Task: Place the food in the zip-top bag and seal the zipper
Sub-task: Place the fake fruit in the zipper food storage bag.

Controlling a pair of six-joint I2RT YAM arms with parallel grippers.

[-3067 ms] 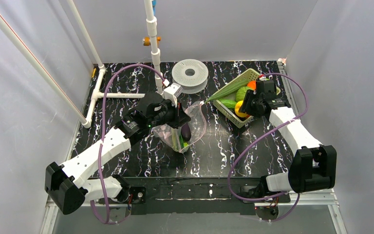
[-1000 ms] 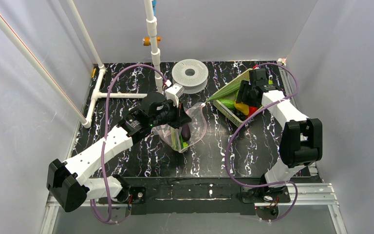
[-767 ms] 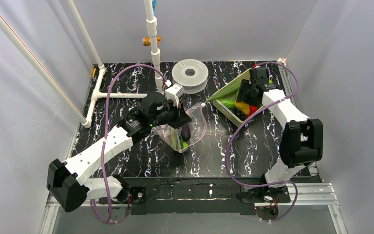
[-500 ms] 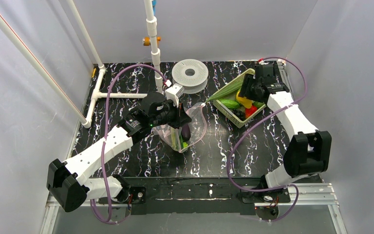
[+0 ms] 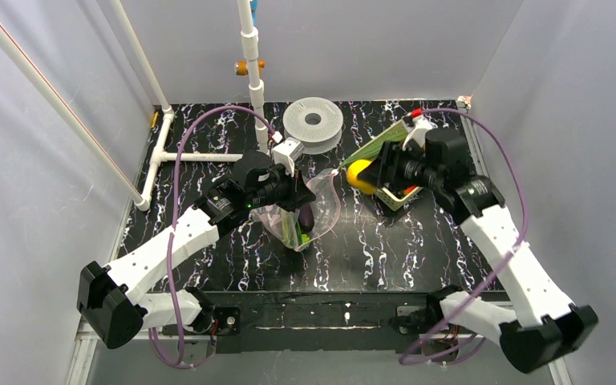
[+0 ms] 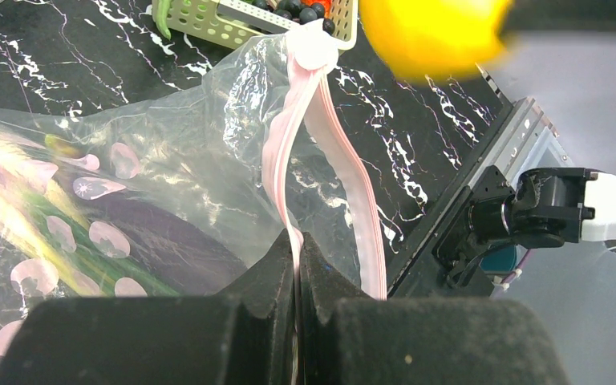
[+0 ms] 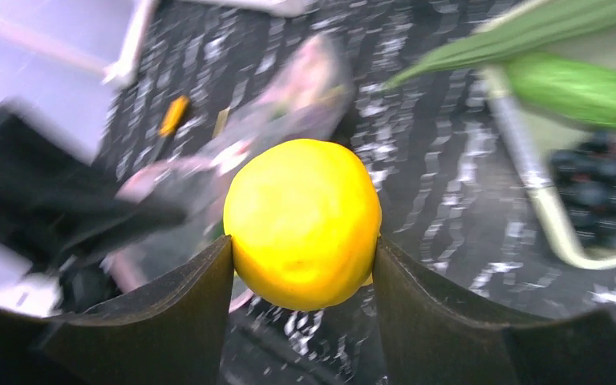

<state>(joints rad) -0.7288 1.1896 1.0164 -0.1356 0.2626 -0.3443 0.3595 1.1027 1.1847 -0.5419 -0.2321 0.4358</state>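
Two containers on the black marbled table [image 5: 369, 249]. In the zip-top bag [image 5: 325, 210], mouth gaping near the middle: dark purple eggplant [image 5: 307, 216] and green stalks [image 5: 295, 233]. Left gripper [image 6: 298, 265] pinched tight on the pink zipper [image 6: 285, 160]. In the lattice basket [image 7: 529, 192], far right: long pale-green stalk [image 7: 521, 36], green oblong piece [image 7: 577, 88], dark berries [image 7: 593, 188]. Right gripper [image 7: 301, 249] clamped around the yellow piece [image 7: 301, 216], above the table, between basket and bag, apart from the bag's mouth.

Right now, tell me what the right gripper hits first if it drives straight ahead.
Probably the open mouth of the zip-top bag, pinched at the zipper by the left gripper. The right gripper, shut on the yellow piece, points there; depth unclear.
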